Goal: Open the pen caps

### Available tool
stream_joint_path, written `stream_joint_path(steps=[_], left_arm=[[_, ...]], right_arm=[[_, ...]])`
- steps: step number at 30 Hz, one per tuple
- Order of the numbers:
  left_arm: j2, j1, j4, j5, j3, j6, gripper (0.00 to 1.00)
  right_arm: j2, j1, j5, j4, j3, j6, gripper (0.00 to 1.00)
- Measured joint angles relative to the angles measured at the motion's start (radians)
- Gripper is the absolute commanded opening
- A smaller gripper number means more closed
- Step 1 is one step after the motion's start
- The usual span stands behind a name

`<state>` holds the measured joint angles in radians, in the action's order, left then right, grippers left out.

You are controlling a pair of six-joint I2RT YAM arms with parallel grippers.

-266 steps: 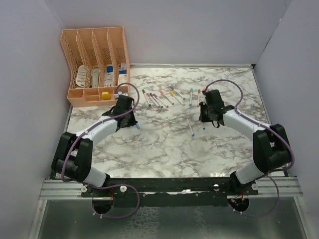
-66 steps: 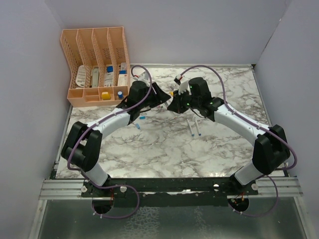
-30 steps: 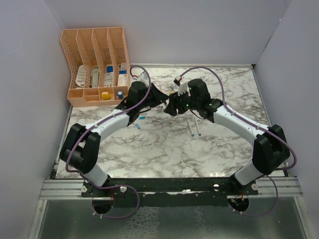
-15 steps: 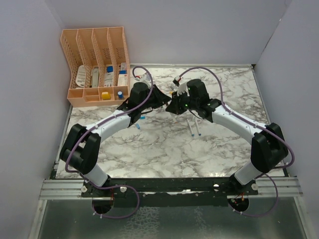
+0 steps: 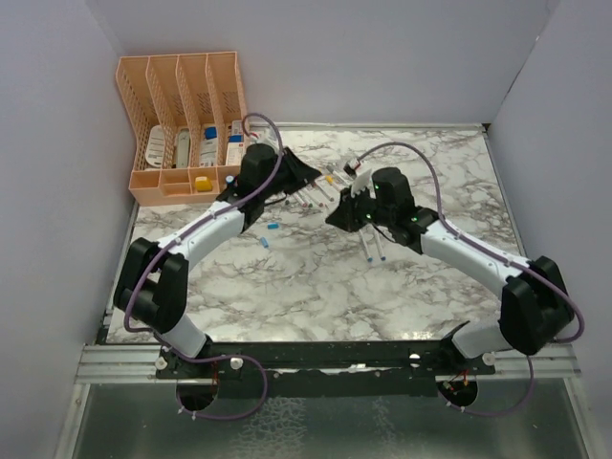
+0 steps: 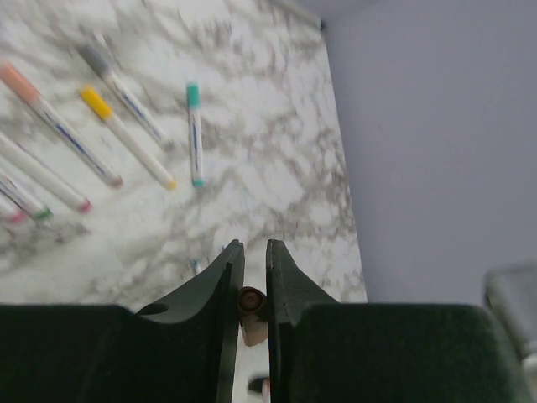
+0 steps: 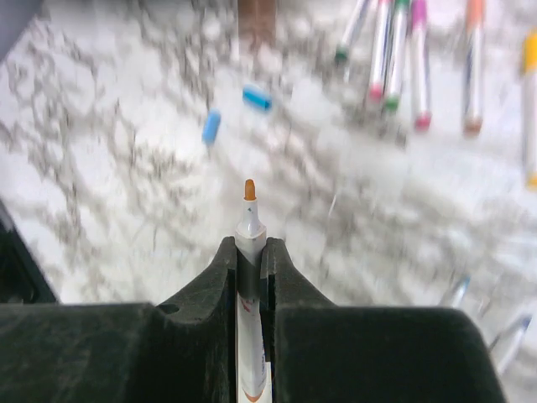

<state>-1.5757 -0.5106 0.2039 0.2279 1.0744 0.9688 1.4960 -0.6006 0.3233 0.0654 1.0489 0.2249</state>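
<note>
Two claws were clenched: the left gripper (image 6: 254,260) pinched an orange-brown cap (image 6: 252,304), and the right gripper (image 7: 250,245) gripped the bared pen (image 7: 249,220), orange nib out, above the worktop (image 5: 316,287) toward its far edge. Two blue caps (image 7: 258,97) lay loose nearby, and capped pens (image 6: 195,134) lined the far edge. That pull looked finished. Next, both pieces wanted setting down, then another capped pen grasping.

The pens (image 5: 321,194) apparently lie between left end effector (image 5: 308,179) and right end effector (image 5: 337,216).
</note>
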Motion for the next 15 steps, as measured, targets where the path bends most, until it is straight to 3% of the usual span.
stream_joint_path(steps=[7,15], left_arm=[[-0.062,0.238,0.044,-0.08,0.154,-0.009,0.0],[-0.056,0.207,-0.076,-0.063,0.116,-0.127,0.0]], right_arm=[[-0.209,-0.001,-0.011,0.127,-0.272,0.032,0.01],[-0.224,0.023,-0.349,0.247,-0.218,0.078,0.01]])
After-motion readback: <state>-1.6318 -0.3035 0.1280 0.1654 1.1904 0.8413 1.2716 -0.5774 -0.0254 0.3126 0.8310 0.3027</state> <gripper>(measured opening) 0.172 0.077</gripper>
